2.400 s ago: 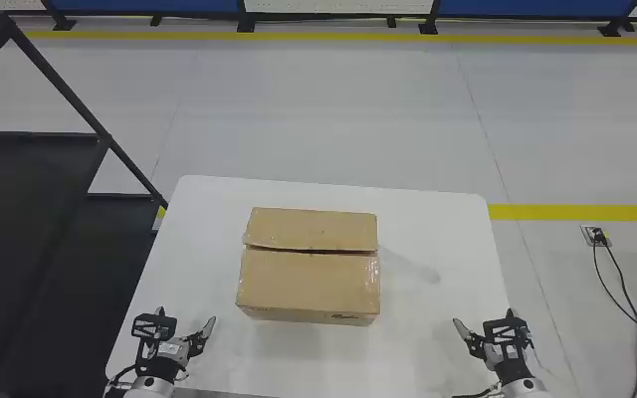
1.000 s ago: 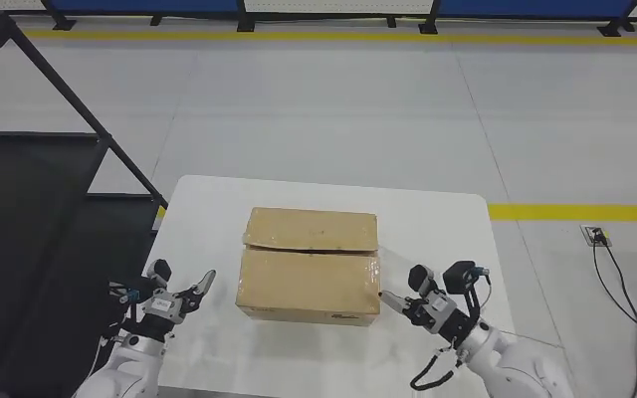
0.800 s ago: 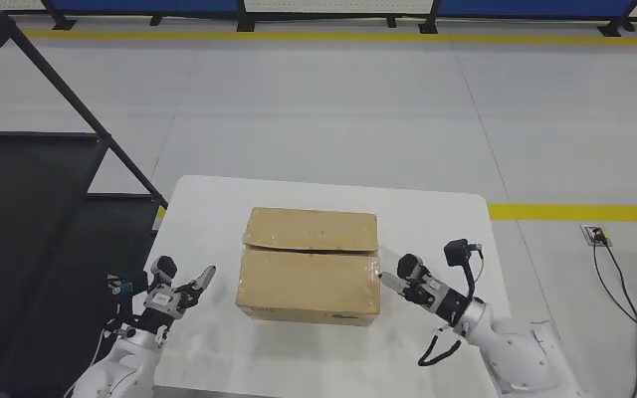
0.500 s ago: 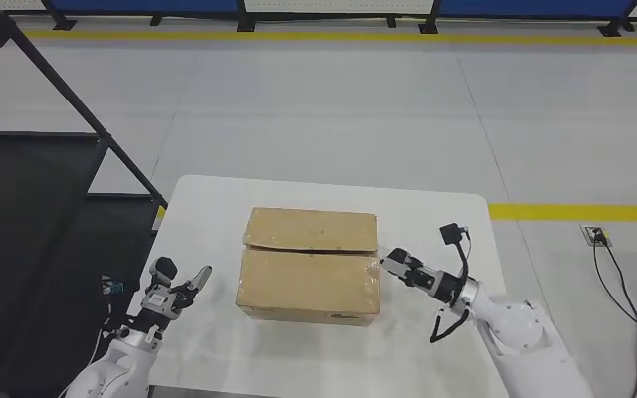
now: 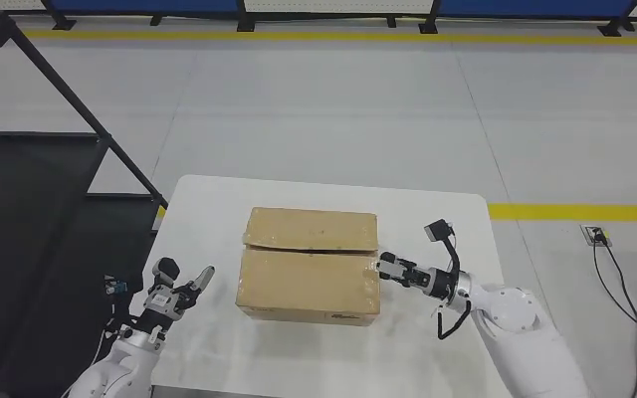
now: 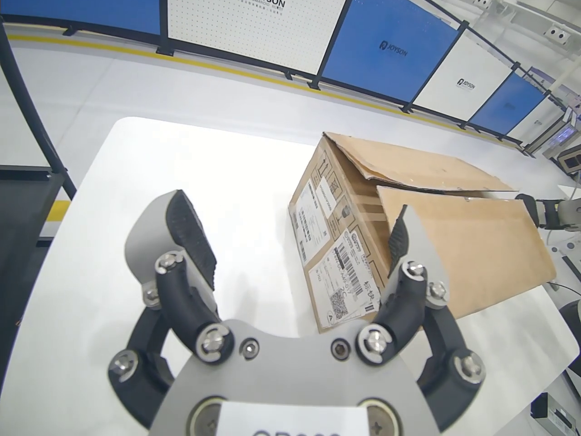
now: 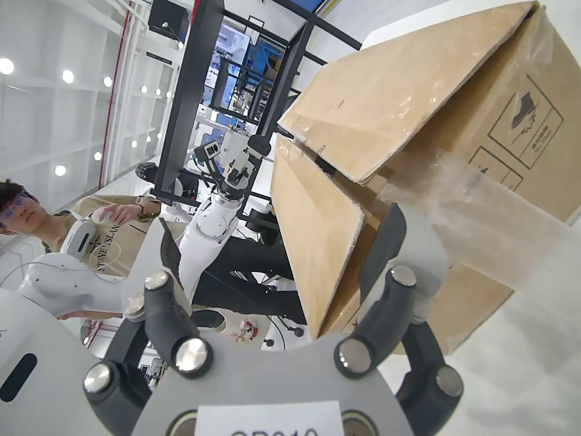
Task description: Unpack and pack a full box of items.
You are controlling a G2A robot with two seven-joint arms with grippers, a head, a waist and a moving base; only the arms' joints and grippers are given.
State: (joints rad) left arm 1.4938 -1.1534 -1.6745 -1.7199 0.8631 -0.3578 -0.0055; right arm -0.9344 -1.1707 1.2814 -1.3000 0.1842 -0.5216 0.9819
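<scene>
Right claw [image 7: 281, 229] at the end of the cardboard box [image 7: 408, 92]

The claw is spread wide, its dark fingers [image 7: 390, 247] either side of the corner of a slightly lifted top flap [image 7: 313, 233]. Crinkled clear tape [image 7: 476, 210] hangs across the box's printed end wall. The box stands on a white surface [image 7: 522, 365]. Beyond it the other arm [image 7: 218, 215] rises before a black metal frame [image 7: 195, 92].

Bare table [image 5: 221, 291] is seen between the left gripper [image 5: 186, 275] and the box [image 5: 311, 264], whose right end seems crowded by the right gripper [image 5: 382, 267].
</scene>
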